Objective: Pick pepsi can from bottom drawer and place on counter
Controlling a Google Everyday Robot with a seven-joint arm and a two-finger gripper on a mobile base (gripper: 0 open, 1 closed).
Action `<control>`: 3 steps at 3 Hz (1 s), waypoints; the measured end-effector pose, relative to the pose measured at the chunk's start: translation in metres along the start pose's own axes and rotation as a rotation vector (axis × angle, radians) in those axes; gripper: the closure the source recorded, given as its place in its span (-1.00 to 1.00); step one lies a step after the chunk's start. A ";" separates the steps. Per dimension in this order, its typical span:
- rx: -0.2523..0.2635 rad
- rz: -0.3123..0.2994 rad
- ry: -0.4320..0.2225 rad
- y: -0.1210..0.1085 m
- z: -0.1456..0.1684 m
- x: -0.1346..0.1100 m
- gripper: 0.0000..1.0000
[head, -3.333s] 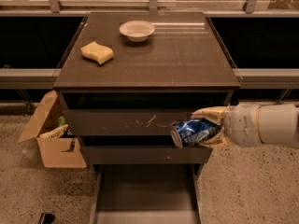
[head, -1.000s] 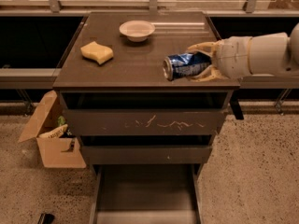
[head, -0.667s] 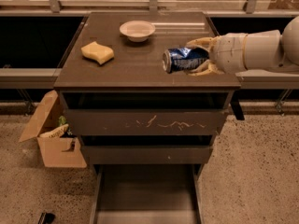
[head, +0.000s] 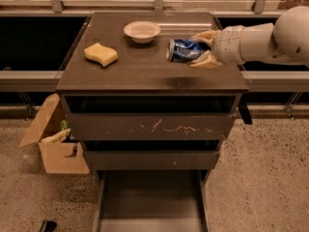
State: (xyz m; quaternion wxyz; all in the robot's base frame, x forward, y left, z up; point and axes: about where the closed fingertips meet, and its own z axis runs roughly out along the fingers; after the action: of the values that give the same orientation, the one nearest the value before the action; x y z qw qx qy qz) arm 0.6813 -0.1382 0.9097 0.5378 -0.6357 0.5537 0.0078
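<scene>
Pepsi can (head: pixel 181 50) is held on its side, in the opening gripper (head: pixel 195 50), over the counter (head: pixel 145 74) at right (contact with the top cannot be told). Bottom drawer (head: pixel 152 204) is pulled open below.

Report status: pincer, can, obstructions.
Pincer opening around pepsi can, held sideways above counter. Not yet set down. Bowl and sponge sit clear, left.
</scene>
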 end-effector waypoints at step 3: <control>-0.021 0.179 0.062 -0.023 0.040 0.049 -0.69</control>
State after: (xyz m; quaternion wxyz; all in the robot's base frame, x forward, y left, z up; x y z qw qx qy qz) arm 0.7402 -0.1496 0.8787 0.5108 -0.5893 0.6246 0.0419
